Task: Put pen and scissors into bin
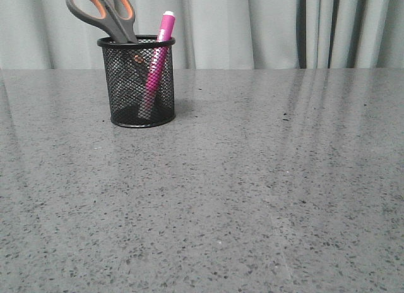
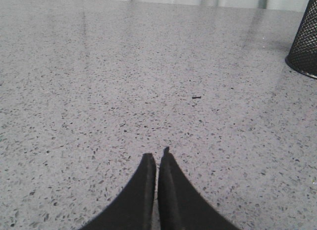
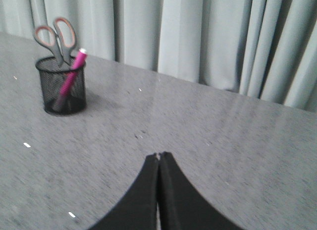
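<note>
Since the pink pen [image 1: 153, 72] and the scissors [image 1: 104, 14] both stood in the black mesh bin [image 1: 142, 82], and our left gripper [image 2: 157, 160] and right gripper [image 3: 158, 160] were closed and empty, we judged the job done.

table [image 1: 265, 198]: speckled grey stone look, smooth, faint sheen | bin [image 1: 136, 84]: black wire mesh, matt solid rim | scissors [image 1: 104, 12]: grey plastic handles, orange lining | pen [image 1: 156, 62]: glossy magenta plastic | curtain [image 1: 284, 28]: pale cloth, matt, pleated
</note>
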`<state>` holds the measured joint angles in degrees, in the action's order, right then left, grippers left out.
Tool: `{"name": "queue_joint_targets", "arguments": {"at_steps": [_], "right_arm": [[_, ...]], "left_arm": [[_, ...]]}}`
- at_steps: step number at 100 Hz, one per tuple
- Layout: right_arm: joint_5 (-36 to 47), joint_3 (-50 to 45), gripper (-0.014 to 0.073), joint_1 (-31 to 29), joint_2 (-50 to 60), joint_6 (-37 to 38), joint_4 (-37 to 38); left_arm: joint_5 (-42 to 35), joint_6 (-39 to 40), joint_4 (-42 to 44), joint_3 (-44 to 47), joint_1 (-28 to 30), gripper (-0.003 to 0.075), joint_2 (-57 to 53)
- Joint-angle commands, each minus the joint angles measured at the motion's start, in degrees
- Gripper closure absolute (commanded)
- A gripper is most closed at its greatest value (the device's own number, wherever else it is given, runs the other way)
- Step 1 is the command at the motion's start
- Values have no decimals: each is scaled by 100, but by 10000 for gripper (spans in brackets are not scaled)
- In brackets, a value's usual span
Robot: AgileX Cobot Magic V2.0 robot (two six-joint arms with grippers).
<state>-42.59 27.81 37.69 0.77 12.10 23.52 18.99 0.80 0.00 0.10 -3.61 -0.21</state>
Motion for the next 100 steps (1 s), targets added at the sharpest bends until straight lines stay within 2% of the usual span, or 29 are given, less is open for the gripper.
{"name": "queue_joint_targets", "arguments": {"at_steps": [1,6,12,20,24,31,37,46,50,53,81,100], "right_arm": [[30,-49,662,-23,47,19,651],[452,-199,662,-35,47,19,731],[1335,-520,662,-137,-24,8,760],[2244,-955,662,-569,-205,8,708],[2666,-1225,662,-909,-361,8,425],[3356,-1735,662,-1603,-675,-167,-512],[4259,-2253,662,-2163,-948,-690,-1305],[5293,-2821,662,-2795,-1071,-1112,-1541],[5251,-2938,662,-2968,-1013,-1112,-1541],[4797,-2914,662,-3049,-919,-1112,-1541],[2694,-2925,662,-3422,121,-1149,-1965],[2604,-2925,662,-3501,93,-1644,-2009]], "left_arm": [[-308,60,0,251,25,739,-177],[-308,60,0,251,25,739,-177],[-308,60,0,251,25,739,-177],[-308,60,0,251,25,739,-177],[-308,60,0,251,25,739,-177],[-308,60,0,251,25,739,-177],[-308,60,0,251,25,739,-177],[-308,60,0,251,25,739,-177],[-308,60,0,251,25,739,-177],[-308,60,0,251,25,739,-177],[-308,60,0,251,25,739,-177],[-308,60,0,251,25,739,-177]]}}
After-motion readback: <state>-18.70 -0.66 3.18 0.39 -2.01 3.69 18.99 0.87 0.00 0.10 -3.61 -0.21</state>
